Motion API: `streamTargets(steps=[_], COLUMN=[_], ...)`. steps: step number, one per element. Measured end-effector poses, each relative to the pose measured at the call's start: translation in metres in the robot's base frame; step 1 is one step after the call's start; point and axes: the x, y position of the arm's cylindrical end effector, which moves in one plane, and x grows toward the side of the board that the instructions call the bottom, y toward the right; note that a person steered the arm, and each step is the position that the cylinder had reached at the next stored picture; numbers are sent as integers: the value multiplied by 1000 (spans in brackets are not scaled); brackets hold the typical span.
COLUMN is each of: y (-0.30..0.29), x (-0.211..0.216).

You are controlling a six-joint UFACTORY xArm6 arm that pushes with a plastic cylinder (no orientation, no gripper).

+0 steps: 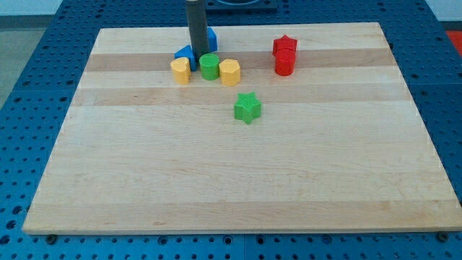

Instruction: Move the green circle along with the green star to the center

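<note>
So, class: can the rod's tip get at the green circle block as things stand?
Probably yes: my tip sits just left of the green circle block, nothing between them, though yellow blocks flank it.

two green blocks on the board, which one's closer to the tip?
The green circle, just right of my tip, between the two yellow blocks. The green star sits alone, lower right.

A single camera looks down at an angle onto a wooden board [238, 180] from beyond its near edge, which runs along the view's bottom. The board narrows toward the view's top, where its far edge lies. It fills most of the frame, with a blue perforated table [29, 87] showing around all four sides. The rod [196, 29] enters from the view's top, cut off by the frame. No second view exists.
</note>
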Motion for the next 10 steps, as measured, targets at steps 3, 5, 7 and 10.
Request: streamTargets(steps=[3,5,7,10], y=[-1,-8,-21,30], x=[125,135,45,98])
